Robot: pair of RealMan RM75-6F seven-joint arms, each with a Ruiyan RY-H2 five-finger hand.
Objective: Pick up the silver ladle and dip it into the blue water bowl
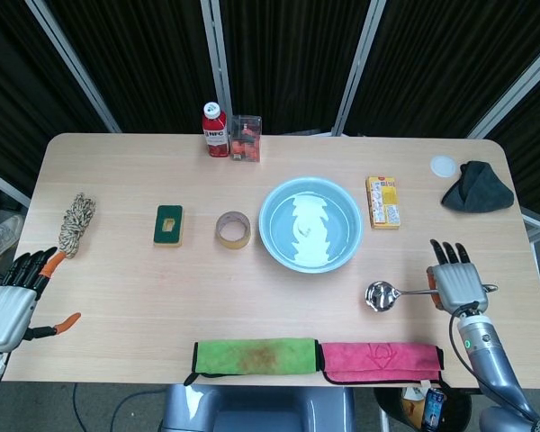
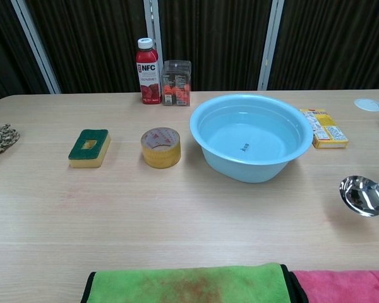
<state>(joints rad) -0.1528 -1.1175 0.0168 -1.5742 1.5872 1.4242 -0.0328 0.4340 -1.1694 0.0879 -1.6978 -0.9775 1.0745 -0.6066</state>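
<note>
The silver ladle is held up above the pale wooden surface to the right of the blue water bowl and apart from it, cup towards the bowl, thin handle running out to my right hand. That hand holds the handle near its far end with its fingers stretched forward. My left hand hovers at the opposite edge, fingers spread, holding nothing.

I judge the ladle stiff, polished metal, light but cup-heavy, so it will want to swing down and roll in a loose grip. The smooth, narrow handle looks slippery; I would hold it well up the shaft, thumb against fingers, and keep the cup level.

The bowl is a wide, round basin, probably thin plastic, with a glossy rolled rim and clear water inside; a knock from the ladle could slide it or spill it. Near my edge lie a green cloth and a pink cloth, both soft and fuzzy.
</note>
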